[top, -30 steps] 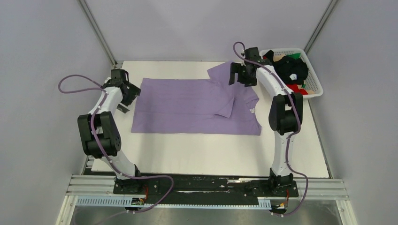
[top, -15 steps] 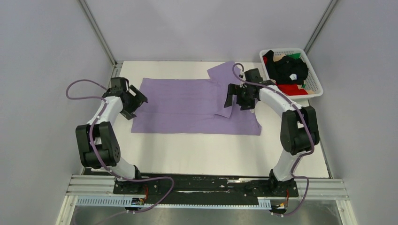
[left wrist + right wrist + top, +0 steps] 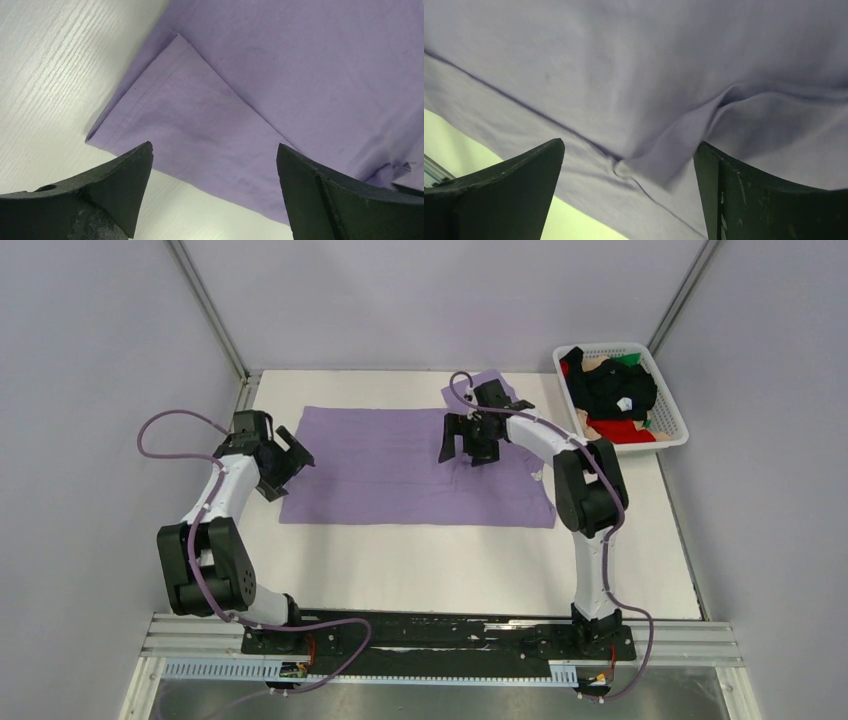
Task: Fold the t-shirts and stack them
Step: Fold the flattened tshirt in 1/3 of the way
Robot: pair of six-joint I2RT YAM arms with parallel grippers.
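Observation:
A large lavender t-shirt (image 3: pixel 380 475) lies spread flat on the white table (image 3: pixel 450 565). My left gripper (image 3: pixel 295 458) hovers open over its left edge. In the left wrist view my left gripper (image 3: pixel 215 150) frames a turned-over hem corner (image 3: pixel 165 95), with nothing between the fingers. My right gripper (image 3: pixel 462 450) hangs open above the shirt's upper right part, near a sleeve (image 3: pixel 478 386). In the right wrist view my right gripper (image 3: pixel 629 145) stands over a crease (image 3: pixel 624 167) in the cloth (image 3: pixel 624 60) and holds nothing.
A white lattice basket (image 3: pixel 672 412) stands at the back right corner, holding black (image 3: pixel 618 390), red (image 3: pixel 622 430), beige (image 3: pixel 598 365) and green (image 3: pixel 628 358) t-shirts. Grey walls close in the table on three sides. Both arm bases sit on the rail (image 3: pixel 440 635) at the near edge.
My right arm swung left from beside the basket to over the shirt's upper right part, and its jaws widened. My left gripper shifted slightly right onto the shirt's left edge.

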